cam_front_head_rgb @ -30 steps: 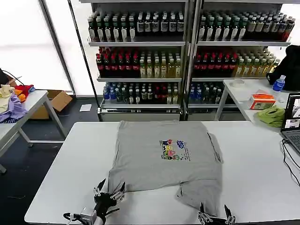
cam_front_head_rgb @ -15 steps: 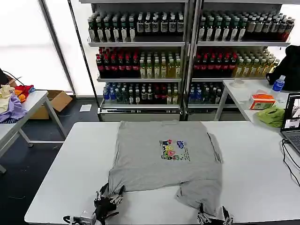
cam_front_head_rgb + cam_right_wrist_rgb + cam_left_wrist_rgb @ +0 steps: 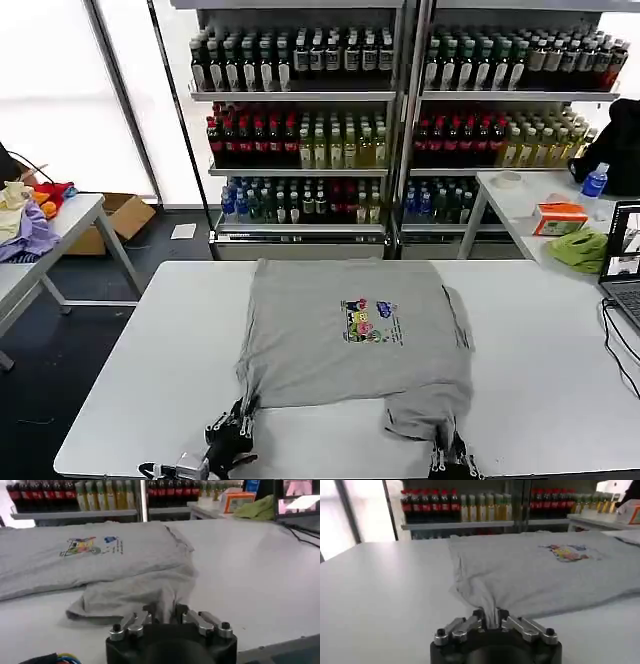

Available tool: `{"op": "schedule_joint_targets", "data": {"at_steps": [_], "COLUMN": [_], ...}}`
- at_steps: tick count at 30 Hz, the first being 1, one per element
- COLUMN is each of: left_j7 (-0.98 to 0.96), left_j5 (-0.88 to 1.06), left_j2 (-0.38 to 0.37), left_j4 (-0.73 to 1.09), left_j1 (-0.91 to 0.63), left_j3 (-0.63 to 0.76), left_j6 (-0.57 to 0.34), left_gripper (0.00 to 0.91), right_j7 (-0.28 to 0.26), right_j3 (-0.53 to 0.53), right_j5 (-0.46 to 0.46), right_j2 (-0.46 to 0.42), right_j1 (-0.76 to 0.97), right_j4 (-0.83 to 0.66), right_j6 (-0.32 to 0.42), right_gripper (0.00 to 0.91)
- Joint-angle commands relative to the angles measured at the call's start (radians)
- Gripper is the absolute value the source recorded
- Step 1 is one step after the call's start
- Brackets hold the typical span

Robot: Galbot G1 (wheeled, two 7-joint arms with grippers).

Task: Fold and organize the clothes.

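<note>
A grey shirt (image 3: 355, 335) with a small multicoloured chest print lies spread flat on the white table (image 3: 150, 350). My left gripper (image 3: 232, 430) is shut on the shirt's near left hem corner, and the cloth bunches between its fingers (image 3: 489, 617). At the table's near edge my right gripper (image 3: 450, 458) is shut on the near right corner, where the fabric is rumpled and drawn up into the jaws (image 3: 162, 611). The shirt (image 3: 545, 570) stretches away from the left gripper, and the shirt (image 3: 90, 555) does so from the right one too.
Shelves of bottled drinks (image 3: 400, 110) stand behind the table. A side table at the right holds a lime-green cloth (image 3: 582, 248), an orange box (image 3: 558, 215) and a laptop (image 3: 625, 270). Coloured garments (image 3: 25, 215) lie on a table at the left.
Both grippers went from open to shut on the shirt's near corners. The near hem has gathered towards each gripper, and the right corner has pulled up into a peak.
</note>
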Motion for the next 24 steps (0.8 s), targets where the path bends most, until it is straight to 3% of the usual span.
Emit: {"op": "schedule_joint_targets", "data": {"at_steps": [1, 11, 24], "left_j7": [0.002, 0.008, 0.007], "left_j5": [-0.003, -0.025, -0.091], "left_j2": [-0.003, -0.058, -0.08], "left_j4": [-0.009, -0.091, 0.064], "left_j1": [-0.011, -0.072, -0.264], "left_j3": [0.003, -0.028, -0.037], "left_j6": [-0.018, -0.073, -0.082], "left_gripper": [0.0, 0.0, 0.0], "right_j7": [-0.053, -0.086, -0.127], "right_j3": [0.01, 0.043, 0.067], "right_j5": [-0.064, -0.105, -0.06], "right_j2": [0.001, 0.01, 0.013], "right_j1": [0.041, 0.191, 0.47], "right_j4": [0.067, 0.055, -0.122], "right_j6": [0.048, 0.045, 0.008], "right_gripper": [0.0, 0.0, 0.0]}}
